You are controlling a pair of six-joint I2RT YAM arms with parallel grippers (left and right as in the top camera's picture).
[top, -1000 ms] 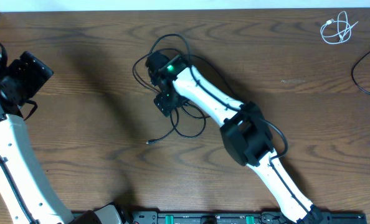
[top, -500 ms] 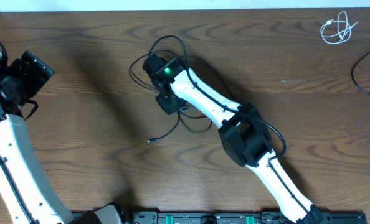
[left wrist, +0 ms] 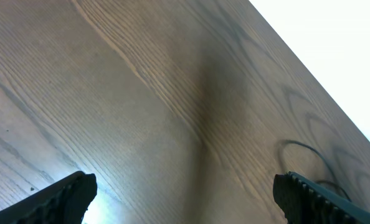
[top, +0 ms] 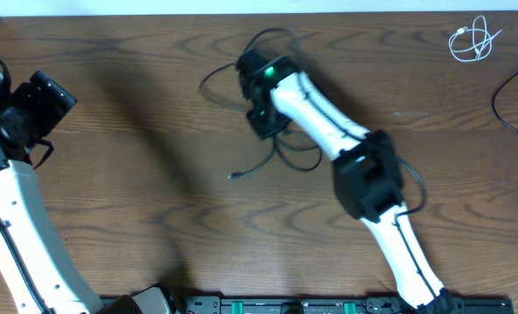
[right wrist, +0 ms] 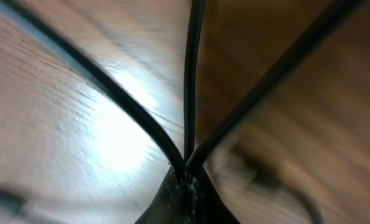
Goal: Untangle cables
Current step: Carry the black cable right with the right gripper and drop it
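The right claw (right wrist: 186, 186) is pinched shut on the black cables (right wrist: 191, 93): its wrist view shows three thin strands running into the closed tips, lifted a little off the desk (top: 111, 174). From the claw the tangle hangs towards 6 o'clock in loose loops, one loop swings out towards 10 o'clock, and a free plug end (top: 233, 177) lies on the wood at about 7 o'clock. Far off between 2 and 3 o'clock the white cable (top: 470, 41) sits coiled by itself, and a single black cable (top: 512, 105) lies at 3 o'clock by the desk's edge. The left claw (left wrist: 185, 196) hangs wide open with nothing in it, well apart at 9 o'clock. These cords look light and limp; I'd guess the whole knot follows any pull, so a single strand near that free plug seems the better hold.
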